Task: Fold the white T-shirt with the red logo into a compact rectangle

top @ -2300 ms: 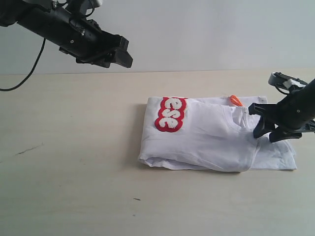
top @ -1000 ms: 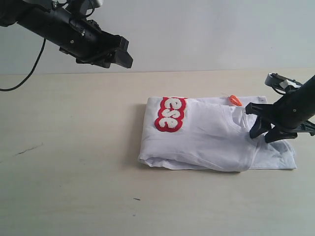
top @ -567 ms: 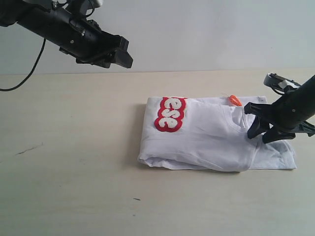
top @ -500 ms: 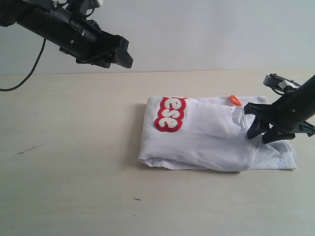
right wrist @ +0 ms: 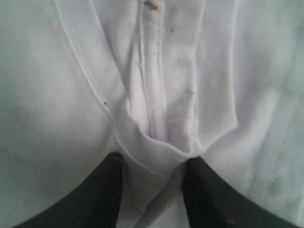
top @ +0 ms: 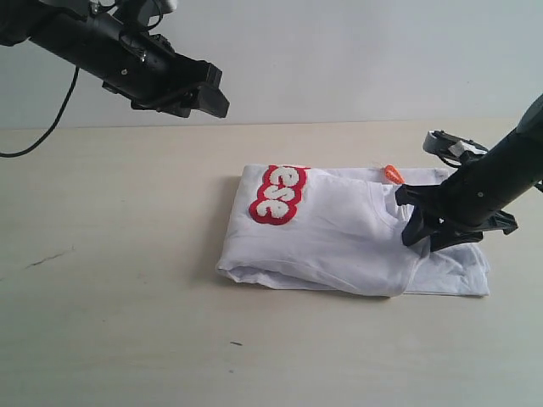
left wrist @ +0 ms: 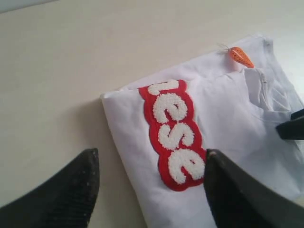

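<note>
The white T-shirt (top: pixel 339 246) lies folded into a thick rectangle on the table, with a thinner layer sticking out at its right end. The red logo (top: pixel 278 194) shows as "ese" on its left part, and the orange neck tag (top: pixel 393 174) pokes out at the far edge. My right gripper (top: pixel 428 237) presses down beside the collar, closing on a bunched fold of the shirt (right wrist: pixel 57 95), with cloth lying between its fingers (right wrist: pixel 102 194). My left gripper (top: pixel 212 89) hangs high above the table, open and empty; its wrist view looks down on the logo (left wrist: pixel 175 133) and the tag (left wrist: pixel 241 56).
The pale wooden table (top: pixel 127 297) stretches bare to the left and front of the shirt. A black cable (top: pixel 51 119) hangs from the left arm at the far left. A plain wall rises behind the table.
My right gripper has slid left, dragging the whole folded shirt a short way left with it. The left arm has not moved.
</note>
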Robot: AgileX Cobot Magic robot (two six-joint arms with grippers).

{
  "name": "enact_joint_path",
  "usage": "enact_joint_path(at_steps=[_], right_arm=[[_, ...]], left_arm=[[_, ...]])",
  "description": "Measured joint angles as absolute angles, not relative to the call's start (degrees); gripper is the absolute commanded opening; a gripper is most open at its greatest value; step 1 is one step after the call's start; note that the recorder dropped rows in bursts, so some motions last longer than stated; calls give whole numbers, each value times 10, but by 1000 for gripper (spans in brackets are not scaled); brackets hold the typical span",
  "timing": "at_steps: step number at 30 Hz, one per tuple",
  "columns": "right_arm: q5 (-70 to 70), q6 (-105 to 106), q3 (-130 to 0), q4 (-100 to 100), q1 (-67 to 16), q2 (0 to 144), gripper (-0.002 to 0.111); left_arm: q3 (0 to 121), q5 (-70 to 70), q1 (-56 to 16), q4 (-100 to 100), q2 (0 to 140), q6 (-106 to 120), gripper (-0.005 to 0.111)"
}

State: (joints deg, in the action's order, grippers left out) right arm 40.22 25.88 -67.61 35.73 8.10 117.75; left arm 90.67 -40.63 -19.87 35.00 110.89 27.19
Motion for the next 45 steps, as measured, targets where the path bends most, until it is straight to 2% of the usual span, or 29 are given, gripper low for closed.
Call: enact_joint_path(at_steps=[5, 12, 20, 27, 31, 35, 41, 45], right_arm=[[402, 277, -676, 357, 81, 1178, 0], [408, 304, -685, 358, 81, 1171, 0], [400, 313, -708, 341, 81, 1088, 0], [330, 303, -708, 217, 80, 1020, 0], [329, 211, -709, 67, 80, 1015, 0], [346, 131, -710, -40, 80, 1028, 8], [351, -37, -710, -220, 80, 1036, 32], [356, -127, -710, -302, 80, 1038, 37]], left_arm=[[907, -406, -199, 350, 1109, 272, 62], [907, -406, -199, 350, 1109, 272, 62], [907, -406, -199, 350, 1109, 272, 62], [907, -406, -199, 350, 1109, 272, 62], [907, -404, -199, 350, 1109, 272, 62], [907, -403, -199, 350, 1109, 272, 62], [907, -404, -199, 350, 1109, 272, 62], [907, -407, -199, 349, 1109, 285, 62]])
